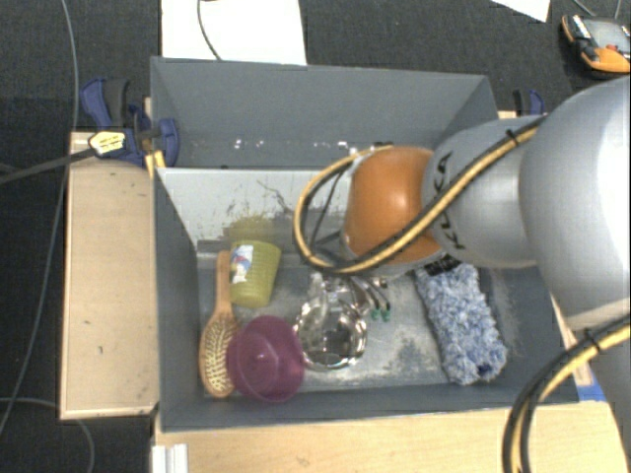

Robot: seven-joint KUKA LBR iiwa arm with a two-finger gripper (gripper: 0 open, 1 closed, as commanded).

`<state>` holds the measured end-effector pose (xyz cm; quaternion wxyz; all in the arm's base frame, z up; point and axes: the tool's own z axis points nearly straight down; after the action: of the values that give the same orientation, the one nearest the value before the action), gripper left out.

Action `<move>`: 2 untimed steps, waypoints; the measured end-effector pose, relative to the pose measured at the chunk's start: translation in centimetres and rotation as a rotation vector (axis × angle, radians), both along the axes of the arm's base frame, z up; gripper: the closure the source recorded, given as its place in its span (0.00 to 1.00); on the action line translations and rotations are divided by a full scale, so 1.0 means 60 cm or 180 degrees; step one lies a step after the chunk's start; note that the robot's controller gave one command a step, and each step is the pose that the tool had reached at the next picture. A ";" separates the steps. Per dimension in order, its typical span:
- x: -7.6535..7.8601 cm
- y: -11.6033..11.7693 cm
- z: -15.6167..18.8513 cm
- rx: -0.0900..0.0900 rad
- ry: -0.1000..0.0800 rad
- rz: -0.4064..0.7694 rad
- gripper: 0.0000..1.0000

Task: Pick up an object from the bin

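Note:
My gripper (347, 294) hangs below the orange cover near the middle of the bin, low over a clear, shiny cup-like thing (331, 341) at the front centre. Whether it touches that clear thing I cannot tell. Just left of it lies a magenta round bowl (263, 359), touching the clear thing's side. A blue fuzzy cloth pad (460, 321) lies to the right of the gripper, lengthwise toward the front wall.
A yellow-green cup with a white and blue label (252, 268) lies at the left, behind the magenta bowl. A wooden hairbrush (217, 348) runs along the left wall. The arm and its looped cables cover the bin's back right.

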<state>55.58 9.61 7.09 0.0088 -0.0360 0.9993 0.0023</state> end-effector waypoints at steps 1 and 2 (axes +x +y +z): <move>-0.001 0.000 0.017 -0.0001 0.0005 -0.0004 1.00; -0.004 -0.001 0.073 -0.0005 0.0028 -0.0010 1.00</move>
<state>55.33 9.55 11.48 0.0044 -0.0345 0.9994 0.0017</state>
